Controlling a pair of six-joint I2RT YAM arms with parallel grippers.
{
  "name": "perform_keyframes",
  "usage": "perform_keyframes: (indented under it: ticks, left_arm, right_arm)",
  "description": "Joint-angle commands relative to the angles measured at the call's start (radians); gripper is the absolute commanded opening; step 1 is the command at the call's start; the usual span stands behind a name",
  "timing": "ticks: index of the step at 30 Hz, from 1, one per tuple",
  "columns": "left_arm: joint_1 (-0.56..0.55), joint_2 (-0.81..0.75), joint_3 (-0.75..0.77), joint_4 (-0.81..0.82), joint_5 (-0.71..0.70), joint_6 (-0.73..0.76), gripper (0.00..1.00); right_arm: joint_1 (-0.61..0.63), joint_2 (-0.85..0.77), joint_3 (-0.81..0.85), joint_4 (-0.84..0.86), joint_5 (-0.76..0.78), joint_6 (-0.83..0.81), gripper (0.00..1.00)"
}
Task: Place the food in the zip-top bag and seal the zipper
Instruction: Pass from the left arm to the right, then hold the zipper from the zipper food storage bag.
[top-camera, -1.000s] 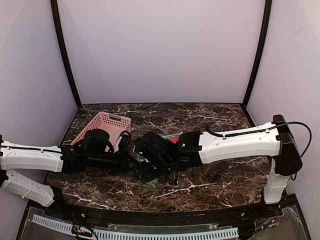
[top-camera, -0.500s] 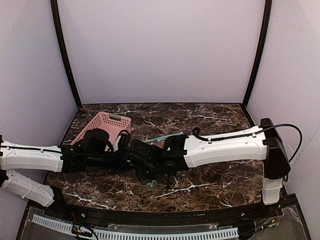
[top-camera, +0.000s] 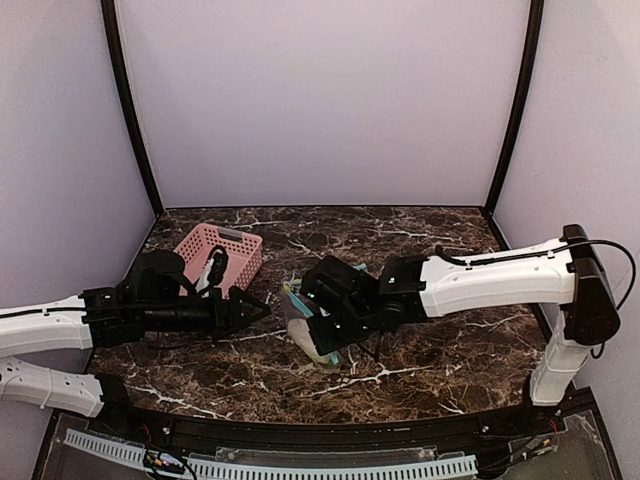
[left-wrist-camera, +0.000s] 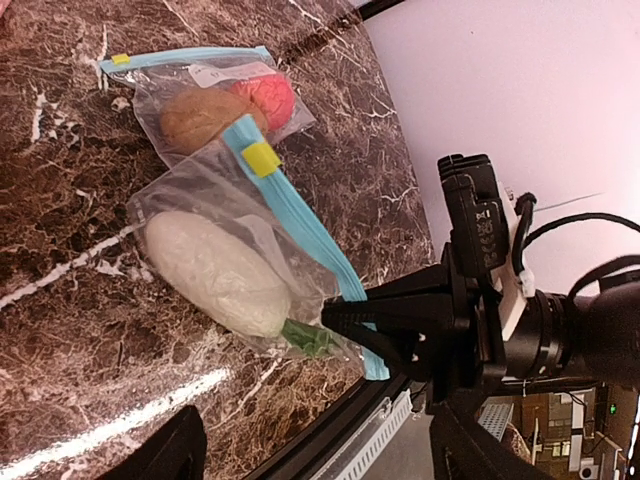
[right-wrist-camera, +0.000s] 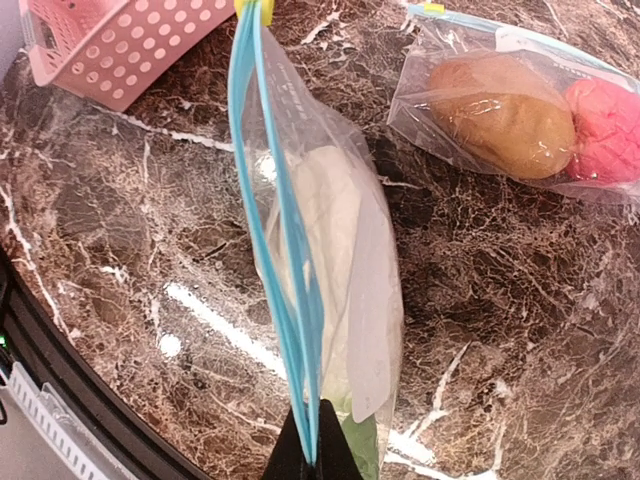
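Observation:
A zip-top bag (right-wrist-camera: 335, 250) with a blue zipper strip (right-wrist-camera: 270, 230) hangs from my right gripper (right-wrist-camera: 316, 452), which is shut on the strip's lower end. Inside it lie a whitish oblong piece (left-wrist-camera: 215, 275) and a green sprig (left-wrist-camera: 305, 338). A yellow slider (left-wrist-camera: 262, 158) sits at the strip's far end. A second clear bag (left-wrist-camera: 215, 100) lies flat on the table, holding a brown bun (right-wrist-camera: 500, 115) and a red-pink ball (right-wrist-camera: 605, 130). My left gripper (top-camera: 252, 308) stands open, apart from the held bag (top-camera: 308, 338) and to its left. Its wide-spread fingers (left-wrist-camera: 165, 455) frame nothing.
A pink plastic basket (top-camera: 225, 250) stands at the back left, close behind the left gripper. It also shows at the top left of the right wrist view, pink basket (right-wrist-camera: 120, 40). The table's front rail (top-camera: 300, 435) runs just below the held bag.
My left gripper opened, let go of the bag and drew back to the left. My right gripper closed on the zipper strip's end and now holds the bag alone.

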Motion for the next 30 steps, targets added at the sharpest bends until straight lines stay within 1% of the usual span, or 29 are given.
perform_keyframes:
  ticks: [1,5,7,10,11,13,16,24,25,27,30]
  left_arm:
    - [0.058,-0.095,-0.032,-0.098,0.022,0.089,0.79]
    - [0.109,-0.155,-0.001,-0.151,0.122,0.219,0.8]
    - [0.115,-0.166,0.04,-0.195,0.157,0.33,0.81]
    - [0.12,-0.171,0.092,-0.22,0.209,0.414,0.83]
    - [0.121,-0.168,0.099,-0.221,0.245,0.44,0.84]
    - [0.123,-0.157,0.119,-0.228,0.294,0.467,0.86]
    - [0.123,-0.144,0.147,-0.242,0.328,0.488,0.87]
    - [0.123,-0.137,0.21,-0.239,0.415,0.528,0.88]
    - [0.122,-0.135,0.211,-0.222,0.441,0.521,0.88]
    - [0.124,-0.122,0.21,-0.187,0.495,0.504,0.84]
    - [0.122,-0.094,0.21,-0.133,0.569,0.478,0.72]
  right_arm:
    - [-0.052,-0.126,-0.119,0.212,-0.202,-0.117,0.0]
    - [-0.094,-0.22,-0.211,0.285,-0.366,-0.207,0.0]
    - [-0.112,-0.273,-0.259,0.328,-0.457,-0.24,0.0]
    - [-0.137,-0.361,-0.327,0.404,-0.591,-0.268,0.0]
    - [-0.145,-0.385,-0.345,0.424,-0.63,-0.272,0.0]
    - [-0.155,-0.424,-0.369,0.454,-0.717,-0.277,0.0]
    - [-0.165,-0.466,-0.389,0.478,-0.814,-0.28,0.0]
    - [-0.172,-0.497,-0.419,0.52,-0.965,-0.268,0.0]
    - [-0.173,-0.495,-0.42,0.524,-0.977,-0.268,0.0]
    - [-0.172,-0.491,-0.419,0.527,-0.991,-0.268,0.0]
    - [-0.173,-0.482,-0.414,0.525,-1.001,-0.269,0.0]
